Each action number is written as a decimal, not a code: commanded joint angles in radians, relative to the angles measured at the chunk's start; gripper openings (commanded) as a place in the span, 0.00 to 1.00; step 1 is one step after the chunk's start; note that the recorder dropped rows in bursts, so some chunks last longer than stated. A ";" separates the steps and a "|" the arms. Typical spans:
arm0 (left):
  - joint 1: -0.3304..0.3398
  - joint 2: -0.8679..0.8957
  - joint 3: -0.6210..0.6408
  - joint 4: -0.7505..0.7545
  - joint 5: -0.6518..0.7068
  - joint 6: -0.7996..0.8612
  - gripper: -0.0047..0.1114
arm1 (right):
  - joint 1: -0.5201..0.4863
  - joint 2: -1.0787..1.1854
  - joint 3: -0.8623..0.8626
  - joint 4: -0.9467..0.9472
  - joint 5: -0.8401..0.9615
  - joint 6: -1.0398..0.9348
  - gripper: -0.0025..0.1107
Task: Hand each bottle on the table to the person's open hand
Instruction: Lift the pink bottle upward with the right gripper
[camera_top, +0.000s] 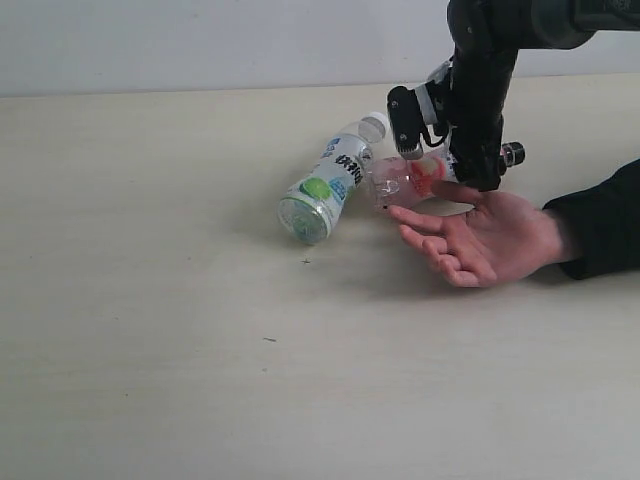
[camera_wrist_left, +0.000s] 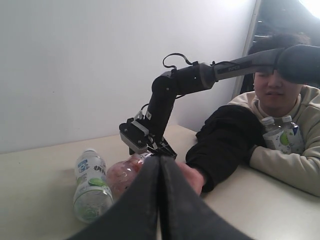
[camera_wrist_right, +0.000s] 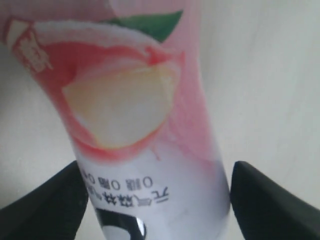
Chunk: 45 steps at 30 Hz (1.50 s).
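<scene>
A pink-labelled bottle (camera_top: 405, 180) (camera_wrist_left: 122, 175) (camera_wrist_right: 135, 100) lies on its side just beyond the fingertips of the person's open hand (camera_top: 480, 235) (camera_wrist_left: 192, 177), which rests palm up on the table (camera_top: 150, 300). My right gripper (camera_top: 425, 170) (camera_wrist_left: 150, 147) (camera_wrist_right: 155, 210) stands open over this bottle, one finger on each side of it and a gap showing at one finger. A green-and-blue bottle (camera_top: 325, 185) (camera_wrist_left: 91, 185) lies beside it. My left gripper (camera_wrist_left: 160, 167) is shut and empty, low over the table and pointing at the bottles.
The person sits at the table's right side in a black sleeve (camera_top: 605, 225) and holds two more bottles (camera_wrist_left: 280, 137) against the chest. A pale wall (camera_top: 200, 40) runs behind the table.
</scene>
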<state>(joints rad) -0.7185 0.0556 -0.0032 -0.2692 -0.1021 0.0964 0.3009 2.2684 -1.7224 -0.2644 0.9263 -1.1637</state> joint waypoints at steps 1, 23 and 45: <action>0.002 -0.002 0.003 -0.002 -0.002 0.000 0.04 | 0.002 0.011 -0.011 -0.006 -0.009 -0.005 0.67; 0.002 -0.002 0.003 -0.002 -0.002 0.000 0.04 | 0.002 -0.022 -0.011 -0.136 0.016 0.076 0.02; 0.002 -0.002 0.003 -0.002 -0.002 0.000 0.04 | -0.015 -0.344 -0.011 -0.257 0.295 1.032 0.02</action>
<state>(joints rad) -0.7185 0.0556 -0.0032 -0.2692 -0.1021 0.0964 0.3009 1.9552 -1.7247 -0.5818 1.1684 -0.2072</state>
